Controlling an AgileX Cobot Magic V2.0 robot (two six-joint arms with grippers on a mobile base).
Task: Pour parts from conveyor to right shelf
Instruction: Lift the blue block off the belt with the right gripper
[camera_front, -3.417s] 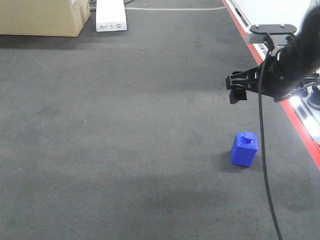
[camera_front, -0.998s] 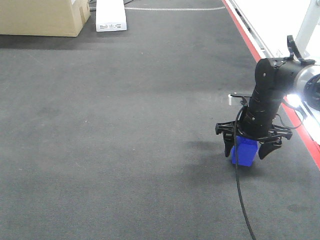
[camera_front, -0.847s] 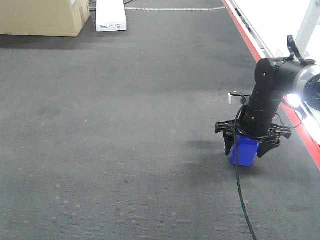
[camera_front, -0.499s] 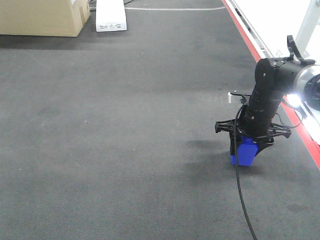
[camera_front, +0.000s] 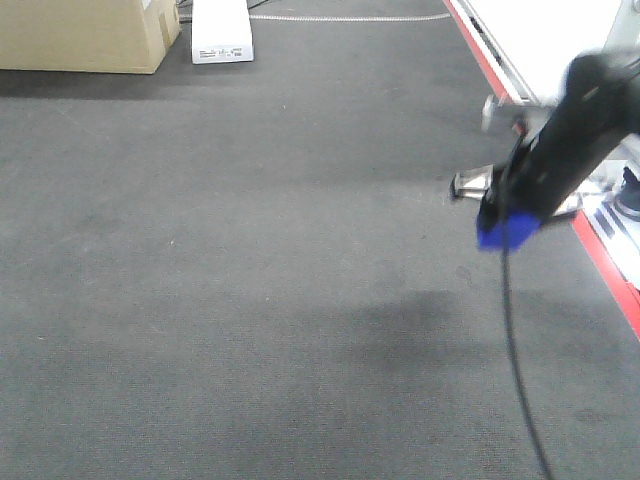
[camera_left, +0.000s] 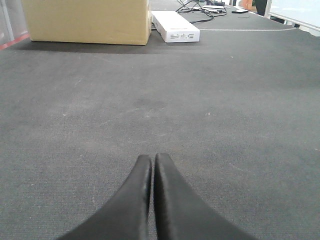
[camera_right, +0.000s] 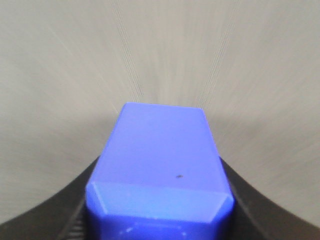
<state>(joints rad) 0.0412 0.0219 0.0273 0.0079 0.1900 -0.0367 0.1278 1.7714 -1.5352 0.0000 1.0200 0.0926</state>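
Observation:
My right gripper (camera_front: 508, 222) is shut on a blue bottle-shaped container (camera_front: 505, 233) and holds it lifted above the dark grey conveyor belt (camera_front: 250, 250) near its right edge; the arm is blurred by motion. In the right wrist view the blue container (camera_right: 159, 170) fills the space between the black fingers (camera_right: 55, 207), with the blurred belt behind. My left gripper (camera_left: 152, 161) is shut and empty, low over the belt, and does not show in the front view. The right shelf is not clearly in view.
A red strip (camera_front: 600, 255) edges the belt on the right, with white framing beyond it. A cardboard box (camera_front: 85, 35) and a white flat device (camera_front: 222, 30) stand at the far left back; both show in the left wrist view (camera_left: 87, 21) (camera_left: 175, 27).
My right gripper came down around the blue container, closed on it, and has lifted it up and to the right off the belt. The left gripper shows only now.

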